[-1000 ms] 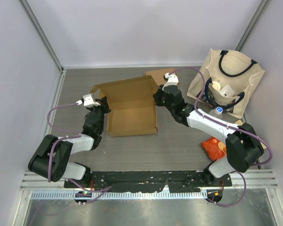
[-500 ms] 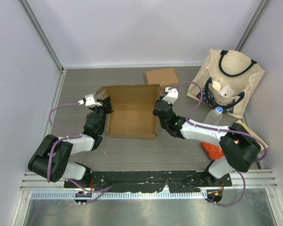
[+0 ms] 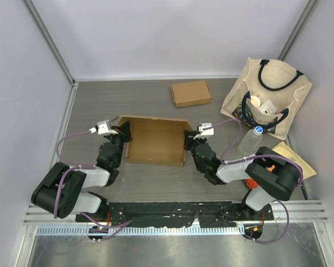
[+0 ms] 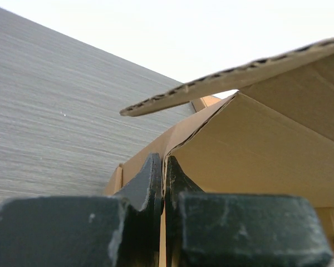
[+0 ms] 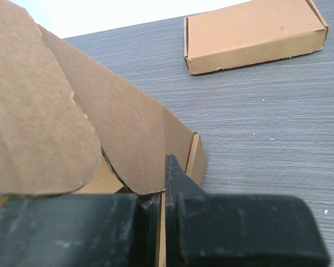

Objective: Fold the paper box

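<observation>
While the left gripper (image 4: 163, 169) is pinched shut on the left wall of the paper box (image 3: 156, 146) at mid-table, most of the box's inside can be seen from above. On the box's right wall the right gripper (image 5: 163, 183) is clamped too, one finger half lost behind cardboard. A small closed box (image 3: 190, 93) lies well beyond.

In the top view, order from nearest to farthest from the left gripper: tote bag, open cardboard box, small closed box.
1. open cardboard box: the left gripper holds its left wall.
2. small closed box: farther back, centre.
3. tote bag: far right.
</observation>
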Tool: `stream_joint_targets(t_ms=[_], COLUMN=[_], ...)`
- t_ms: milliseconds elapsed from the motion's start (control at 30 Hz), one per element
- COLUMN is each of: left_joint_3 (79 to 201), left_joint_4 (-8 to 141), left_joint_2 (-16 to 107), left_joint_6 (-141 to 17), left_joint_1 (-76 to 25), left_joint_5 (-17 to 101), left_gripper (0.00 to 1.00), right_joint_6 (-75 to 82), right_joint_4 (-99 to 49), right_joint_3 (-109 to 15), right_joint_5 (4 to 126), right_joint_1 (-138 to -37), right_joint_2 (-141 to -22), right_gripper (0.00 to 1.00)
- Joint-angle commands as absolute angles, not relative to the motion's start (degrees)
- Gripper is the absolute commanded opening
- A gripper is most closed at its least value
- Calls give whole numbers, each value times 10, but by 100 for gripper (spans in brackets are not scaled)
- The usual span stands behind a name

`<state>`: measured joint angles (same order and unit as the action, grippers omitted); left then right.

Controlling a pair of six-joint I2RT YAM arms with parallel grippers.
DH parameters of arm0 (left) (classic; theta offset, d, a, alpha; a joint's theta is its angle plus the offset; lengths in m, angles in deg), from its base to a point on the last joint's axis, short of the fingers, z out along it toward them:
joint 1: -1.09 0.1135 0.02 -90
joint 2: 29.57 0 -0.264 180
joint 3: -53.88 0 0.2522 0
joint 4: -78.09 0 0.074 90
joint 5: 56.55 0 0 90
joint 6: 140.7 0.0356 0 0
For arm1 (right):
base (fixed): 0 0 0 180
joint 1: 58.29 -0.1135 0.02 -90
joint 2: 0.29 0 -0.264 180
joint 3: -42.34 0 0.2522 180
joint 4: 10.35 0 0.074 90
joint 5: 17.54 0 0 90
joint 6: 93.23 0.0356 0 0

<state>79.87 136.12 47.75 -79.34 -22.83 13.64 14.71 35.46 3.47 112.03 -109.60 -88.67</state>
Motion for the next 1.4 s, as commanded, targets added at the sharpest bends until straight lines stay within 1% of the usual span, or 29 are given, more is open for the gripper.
stream_joint_targets(t_ms=[0,133,200,233,267,300,333,367,400,433,467,500,533,567,600,633,667,700,800,833,867,900,1000,1033,1067,1100,1167,1233,1367], left_joint_3=[763,757,755,754,753,755,756,759,759,760,761,761,762,764,764,764,765,764,763,763,763,763,761,762,763,763,763,763,768], left_joint_4=[1273,1294,1292,1288,1289,1288,1290,1289,1290,1294,1295,1296,1296,1296,1296,1295,1295,1295,1295,1296,1296,1295,1289,1286,1283,1280,1280,1277,1271], left_joint_2=[499,513,510,510,512,514,518,522,528,530,530,529,529,528,526,525,523,522,516,514,512,511,501,497,496,497,494,493,490], left_joint_6=[-829,-847,-859,-867,-875,-874,-873,-872,-872,-871,-870,-867,-865,-862,-860,-859,-857,-852,-850,-848,-845,-839,-837,-835,-835,-835,-835,-836,-837], left_joint_1=[-235,-237,-236,-237,-237,-239,-241,-241,-243,-242,-244,-245,-246,-247,-247,-249,-250,-251,-254,-255,-255,-256,-257,-257,-257,-258,-258,-258,-257], left_joint_5=[122,109,94,88,88,88,88,86,84,83,83,83,84,83,81,80,80,75,70,70,70,69,66,65,64,62,61,64,67], left_gripper=[0,0,0,0,0,0,0,0,0,0,0,0,0,0,0,0,0,0,0,0,0,0,0,0,0,0,0,0,0], right_joint_6=[113,112,121,124,129,149,178,214,311,339,365,409,421,429,433,431,424,406,303,256,221,187,52,17,-29,-67,-110,-160,-208], right_joint_4=[426,443,433,414,391,358,306,147,49,-38,-178,-233,-321,-362,-403,-465,-494,-513,-530,-538,-543,-547,-558,-558,-555,-545,-542,-543,-514], right_joint_3=[66,70,70,69,68,60,50,35,-3,-17,-28,-33,-32,-33,-37,-39,-50,-61,-124,-145,-192,-219,-336,-363,-412,-434,-490,-526,-531], right_joint_5=[1136,1156,1177,1186,1200,1217,1231,1245,1242,1234,1219,1180,1147,1116,1061,1043,1026,976,872,879,886,888,899,901,904,909,888,857,800], right_joint_1=[-1104,-1121,-1130,-1143,-1153,-1162,-1169,-1174,-1174,-1174,-1175,-1177,-1177,-1176,-1178,-1178,-1177,-1178,-1180,-1182,-1182,-1182,-1182,-1181,-1182,-1181,-1182,-1183,-1184], right_joint_2=[-913,-932,-934,-931,-911,-894,-875,-828,-806,-784,-765,-716,-693,-669,-613,-587,-556,-505,-436,-432,-434,-447,-549,-610,-637,-660,-724,-759,-816], right_gripper=[1,2,5,8,16,23,30,47,52,56,58,61,64,65,65,65,65,65,65,66,67,68,69,69,69,69,69,70,69])
